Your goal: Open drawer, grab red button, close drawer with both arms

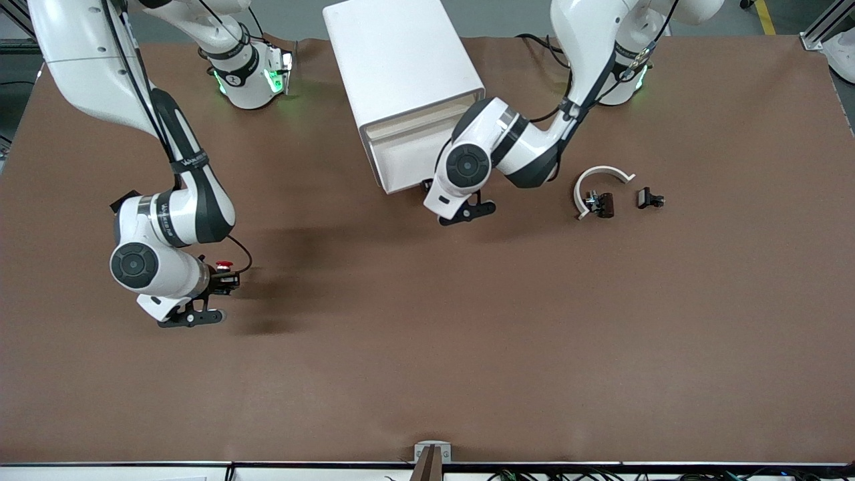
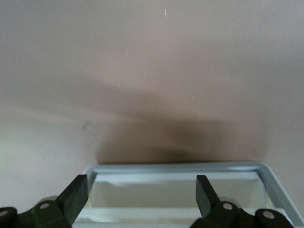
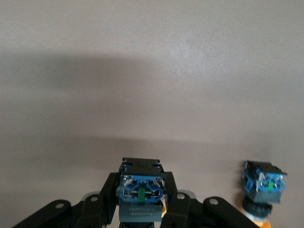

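Now the button, red cap and black-and-blue base, sits pinched between the closed-in fingers of the right gripper, low over the table toward the right arm's end, near a like button with an orange cap. At the white cabinet, the left gripper hangs with fingers spread wide and empty over the drawer, whose inside shows.

— What do you see at your right claw?
— Your claw is clamped on the button, blue-and-black base showing. A second button with an orange cap rests on the brown surface, just beside.
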